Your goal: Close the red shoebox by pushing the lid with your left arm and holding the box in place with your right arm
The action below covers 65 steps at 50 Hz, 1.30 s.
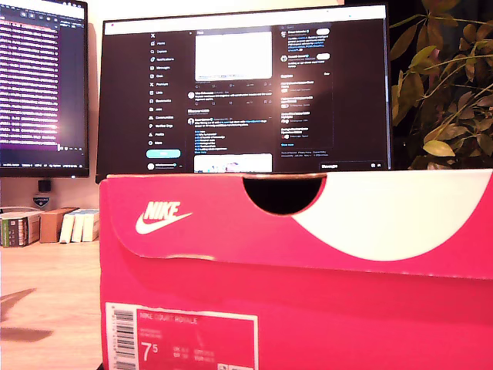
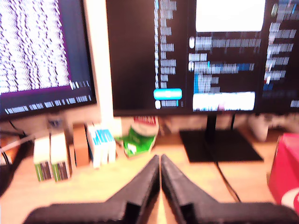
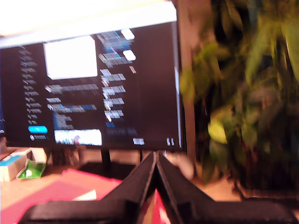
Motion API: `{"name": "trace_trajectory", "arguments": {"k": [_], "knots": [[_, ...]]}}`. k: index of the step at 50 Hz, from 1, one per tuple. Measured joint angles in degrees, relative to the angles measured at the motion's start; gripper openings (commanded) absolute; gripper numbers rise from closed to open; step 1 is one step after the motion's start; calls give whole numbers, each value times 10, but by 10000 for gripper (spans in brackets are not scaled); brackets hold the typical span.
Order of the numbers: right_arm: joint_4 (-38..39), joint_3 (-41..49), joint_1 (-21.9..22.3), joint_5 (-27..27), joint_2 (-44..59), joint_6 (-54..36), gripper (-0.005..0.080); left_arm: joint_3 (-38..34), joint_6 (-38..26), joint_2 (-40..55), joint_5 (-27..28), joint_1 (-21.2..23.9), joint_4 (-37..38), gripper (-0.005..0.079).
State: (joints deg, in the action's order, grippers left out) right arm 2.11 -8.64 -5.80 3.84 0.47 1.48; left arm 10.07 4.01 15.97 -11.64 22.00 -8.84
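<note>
- Two black grippers are under my control, and neither appears in the exterior view.
- My first gripper (image 2: 160, 161) has its fingers pressed together with nothing between them, tips meeting above the light wooden desk (image 2: 93, 186).
- My second gripper (image 3: 155, 156) is likewise pressed together and holds nothing; it hovers over the red cardboard shoebox (image 3: 51, 191), though I cannot tell whether it touches the cardboard.
- That shoebox (image 1: 308, 270) fills most of the exterior view, standing on the desk (image 1: 46, 293) just before the camera, with its white logo, a white swoosh band, a size label and a half-round finger notch at the lid's front edge.
- From this side its lid (image 1: 231, 216) sits down over the box.
- In the first wrist view only a red corner of the shoebox (image 2: 286, 168) shows, well apart from my first gripper.
- Behind the box stand a wide dark monitor (image 1: 246, 92) and a second monitor with purple-tinted text (image 1: 42, 85).
- A row of small boxes and books (image 1: 46, 225) lies under the second monitor.
- A leafy green plant (image 1: 447, 85) stands at the exterior view's right.
</note>
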Motion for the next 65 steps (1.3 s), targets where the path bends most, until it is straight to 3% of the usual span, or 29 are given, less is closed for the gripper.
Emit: {"name": "trace_trajectory", "arguments": {"k": [12,32,40,50,61,65], "knots": [[7,2,0,-18,0,-27,-12,-67,0,-57,0,0,10,-19],[40,42,0,-28,0,-30,-12,-83,-6,-161,-7,0,69,-19],[40,74,-3,-28,0,-30,-12,-98,1,-162,-8,1,91,-19],[4,74,-12,-5,0,-30,-12,-98,6,-162,-9,2,101,-18],[-115,74,-14,-3,0,10,-12,-98,10,-162,-8,2,185,-18],[-120,75,-14,-3,0,13,-12,-97,10,-162,-8,2,193,-18]]}}
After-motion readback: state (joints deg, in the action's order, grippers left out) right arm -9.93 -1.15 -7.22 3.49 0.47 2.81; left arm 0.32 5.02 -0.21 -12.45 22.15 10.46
